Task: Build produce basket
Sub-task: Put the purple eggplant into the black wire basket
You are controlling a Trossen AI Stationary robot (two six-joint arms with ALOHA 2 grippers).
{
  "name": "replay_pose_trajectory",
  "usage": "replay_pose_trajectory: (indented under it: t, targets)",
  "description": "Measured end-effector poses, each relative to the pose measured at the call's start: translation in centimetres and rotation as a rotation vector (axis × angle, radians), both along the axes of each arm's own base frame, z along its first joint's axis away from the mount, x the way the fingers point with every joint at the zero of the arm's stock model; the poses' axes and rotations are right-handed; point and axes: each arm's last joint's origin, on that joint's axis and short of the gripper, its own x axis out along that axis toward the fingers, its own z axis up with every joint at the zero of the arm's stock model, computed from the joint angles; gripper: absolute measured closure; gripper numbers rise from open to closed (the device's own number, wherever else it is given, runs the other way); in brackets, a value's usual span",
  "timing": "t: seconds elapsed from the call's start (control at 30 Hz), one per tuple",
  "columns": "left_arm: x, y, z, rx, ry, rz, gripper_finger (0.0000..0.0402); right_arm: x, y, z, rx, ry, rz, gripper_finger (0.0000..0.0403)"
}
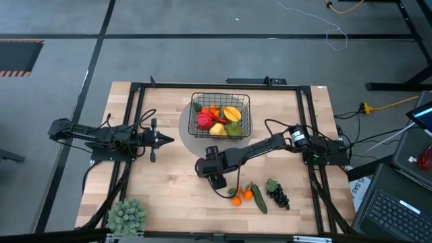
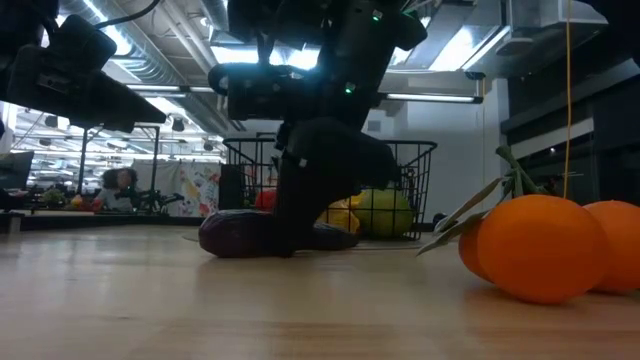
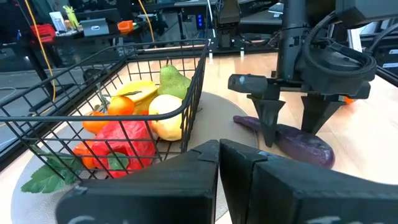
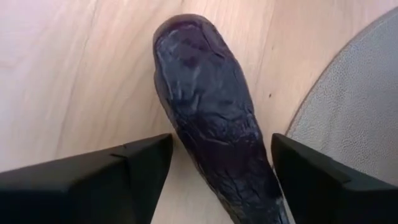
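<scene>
Progress: partway, by my judgement; several pieces already lie in the basket [image 1: 221, 115], while five or so remain out on the bench [image 1: 169, 182]
Basket: black wire mesh, standing on a round grey mat [image 3: 214, 118] near the far middle of the bench; upright
Basket contents: a red pepper [image 3: 118, 146], a lemon [image 3: 163, 118], a yellow starfruit [image 3: 138, 92], a green pear-like fruit [image 3: 171, 79] and an orange piece [image 3: 118, 106]; a loose green leaf [image 3: 50, 175] lies at the mesh foot
Step in hand: picking up the eggplant [image 4: 208, 124]; it lies flat on the bench just beside the mat's edge, near the basket
Right gripper [image 3: 291, 127]: spread wide, one finger on each side of the eggplant, tips down at the bench; not yet clenched on it
Left gripper [image 1: 169, 140]: clenched, grasping nothing; waits at the left of the bench, aimed toward the basket
Still out: two oranges [image 1: 241, 196], a cucumber [image 1: 259, 199] and dark grapes [image 1: 278, 196], grouped near the front right edge
Not for the basket: a bushy grey-green plant [image 1: 127, 216] at the front left corner
</scene>
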Motion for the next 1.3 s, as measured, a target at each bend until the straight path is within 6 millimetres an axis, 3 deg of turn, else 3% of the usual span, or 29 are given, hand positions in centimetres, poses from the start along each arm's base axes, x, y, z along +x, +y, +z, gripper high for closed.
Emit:
replay_pose_trajectory:
  t: [0.5,0.77,0.87,1.07,1.3]
  targets:
    - [0.0,0.0,0.0,0.000,0.000,0.000,0.0398,-0.3,0.2,-0.1,0.173,0.033,-0.199,0.0303]
    - [0.0,0.0,0.0,0.000,0.000,0.000,0.0398,-0.3,0.5,1.0,0.135,0.059,-0.220,0.0310]
    - [0.0,0.0,0.0,0.000,0.000,0.000,0.0398,0.2,0.6,3.2,0.130,0.060,-0.219,0.0310]
    - [0.0,0.0,0.0,0.000,0.000,0.000,0.0398,0.7,0.5,9.6,0.065,0.025,-0.218,0.0308]
    - [0.0,0.0,0.0,-0.003,0.000,0.000,0.0398,-0.8,-1.1,17.8,-0.175,-0.118,-0.262,0.0309]
